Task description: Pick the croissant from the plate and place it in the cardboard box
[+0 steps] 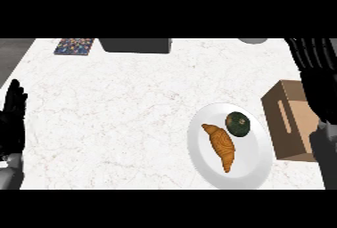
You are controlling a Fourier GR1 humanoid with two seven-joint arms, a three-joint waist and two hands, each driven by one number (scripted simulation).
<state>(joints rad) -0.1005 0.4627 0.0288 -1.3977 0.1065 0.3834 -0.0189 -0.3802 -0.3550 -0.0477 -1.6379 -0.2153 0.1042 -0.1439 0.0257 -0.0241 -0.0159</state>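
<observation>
Lower right of the frame, the croissant (221,147) lies on the plate (250,178) beside a dark green vegetable (238,124); the box (289,120) stands just right. Both hands, left (13,118) and right (317,71), hold straight, released fingers, grasping nothing.

Single head view, looking steeply down on white marble counter (118,120) from robot's own side. Left counter edge shows at upper left of view (near edge out of sight). Forearms enter from below. Mid-range framing.

A kitchen — white marble counter (118,116), plate (253,171) of food.
</observation>
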